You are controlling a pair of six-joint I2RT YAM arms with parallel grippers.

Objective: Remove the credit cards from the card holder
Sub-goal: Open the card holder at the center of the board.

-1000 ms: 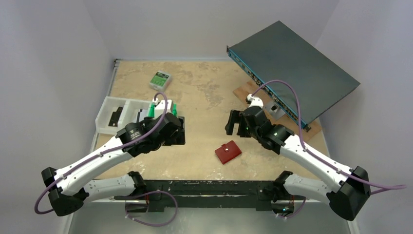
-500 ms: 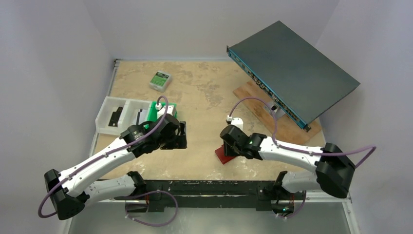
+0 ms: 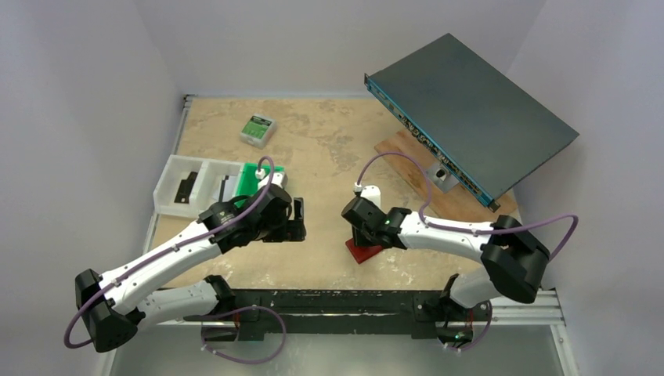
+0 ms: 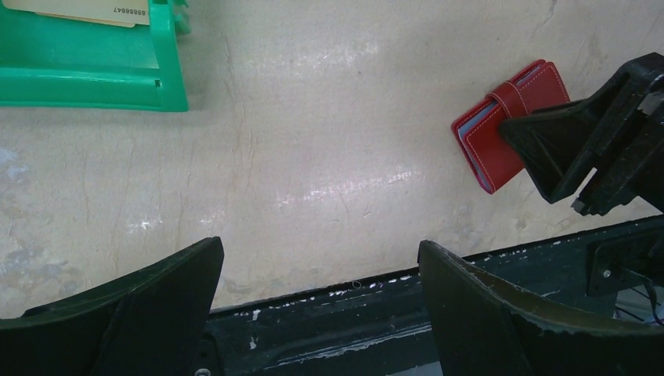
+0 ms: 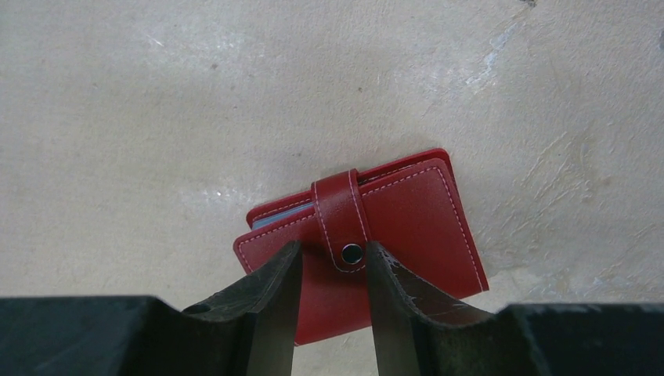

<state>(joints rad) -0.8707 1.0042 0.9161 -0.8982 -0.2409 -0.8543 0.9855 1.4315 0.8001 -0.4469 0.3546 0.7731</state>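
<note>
Red leather-like card holder [image 5: 415,227]: lies closed and snapped on the beige table [image 5: 156,117], near its front edge. Right gripper [image 5: 333,251]: arm stretched low toward centre, wrist pitched down, fingers narrowed onto the holder's snap tab, one at each side. Left gripper [image 4: 319,247]: jaws spread wide, empty, hovering over bare table near green bin [image 4: 94,78].

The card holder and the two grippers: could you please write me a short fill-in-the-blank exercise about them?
1. The card holder, its snap tab fastened, is ____ in colour.
2. The right gripper has one finger on each ____ of that tab.
3. The left gripper hangs wide ____, apart from the holder.
4. The plastic bin in the left wrist view is ____.
Missing words: red; side; open; green.
</note>
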